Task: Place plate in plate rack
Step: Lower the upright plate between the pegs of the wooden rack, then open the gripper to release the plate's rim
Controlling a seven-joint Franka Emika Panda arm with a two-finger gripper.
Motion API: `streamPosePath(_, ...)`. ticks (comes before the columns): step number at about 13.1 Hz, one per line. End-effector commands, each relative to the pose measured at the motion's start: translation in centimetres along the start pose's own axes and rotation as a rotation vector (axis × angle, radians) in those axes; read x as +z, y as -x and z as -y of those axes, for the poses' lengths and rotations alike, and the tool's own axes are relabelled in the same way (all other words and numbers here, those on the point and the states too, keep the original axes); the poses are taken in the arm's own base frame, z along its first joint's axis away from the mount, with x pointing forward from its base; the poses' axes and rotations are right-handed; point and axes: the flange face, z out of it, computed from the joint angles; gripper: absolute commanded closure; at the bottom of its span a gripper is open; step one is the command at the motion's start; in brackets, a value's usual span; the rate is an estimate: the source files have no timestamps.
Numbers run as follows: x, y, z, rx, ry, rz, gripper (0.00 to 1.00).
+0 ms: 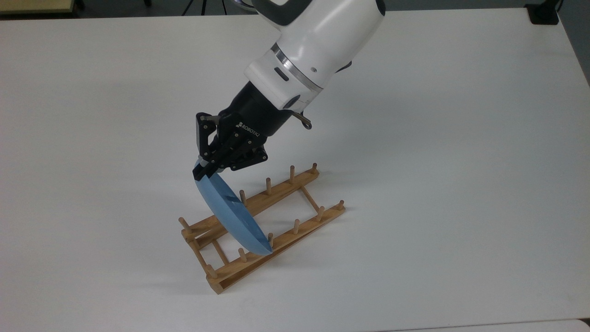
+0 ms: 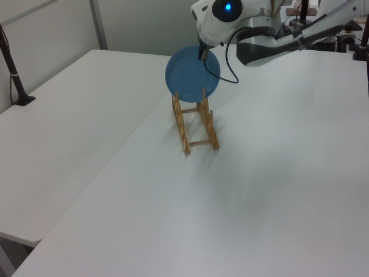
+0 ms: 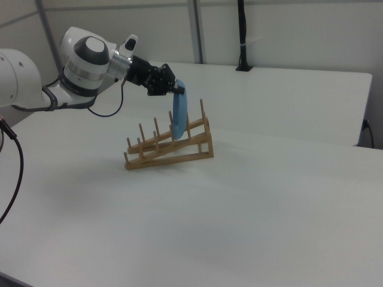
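We've got the round light-blue plate (image 1: 233, 214) on edge, fingers (image 1: 201, 173) of the black gripper (image 1: 207, 171) pinching its 12 o'clock rim, bottom dipping betw. pegs of the light-brown wooden plate rack (image 1: 295, 203) on the white counter (image 1: 438, 138). Keep it upright, lower slowly, let go once seated.

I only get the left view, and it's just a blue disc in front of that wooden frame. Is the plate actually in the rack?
Observer: The right view shows the plate edge-on and nearly upright, with its lower edge down among the pegs of the plate rack.
Operator: Which gap?
Observer: In the top view it looks like the one between the second and third pegs, counted from the top view's left.
Operator: Has the claw let go?
Observer: No, the gripper is shut on the plate's top rim.
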Motion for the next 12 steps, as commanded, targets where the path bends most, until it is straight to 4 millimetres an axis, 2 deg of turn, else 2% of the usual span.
streamPosePath(1, 0.2, -0.4, 1.7, 0.012, 0.012, -0.029, 0.92)
streamPosePath(2, 0.5, -0.3, 2.1, 0.029, 0.013, -0.026, 0.58)
streamPosePath(3, 0.7, -0.3, 2.5, 0.066, 0.012, -0.03, 0.39)
streamPosePath(4, 0.4, -0.5, 2.5, 0.149, 0.0, -0.051, 0.11)
streamPosePath(5, 0.2, -0.7, 2.5, 0.208, -0.007, -0.061, 0.0)
streamPosePath(7, -1.1, -1.0, 1.9, 0.312, -0.029, -0.077, 0.0)
streamPosePath(8, -2.5, -1.4, 2.0, 0.356, -0.063, -0.087, 0.0)
streamPosePath(10, -4.2, -1.5, 0.9, 0.472, -0.198, -0.026, 0.0)
streamPosePath(11, -5.7, -1.3, -0.1, 0.522, -0.3, 0.022, 0.0)
streamPosePath(12, -6.5, -0.8, 0.1, 0.53, -0.376, 0.082, 0.0)
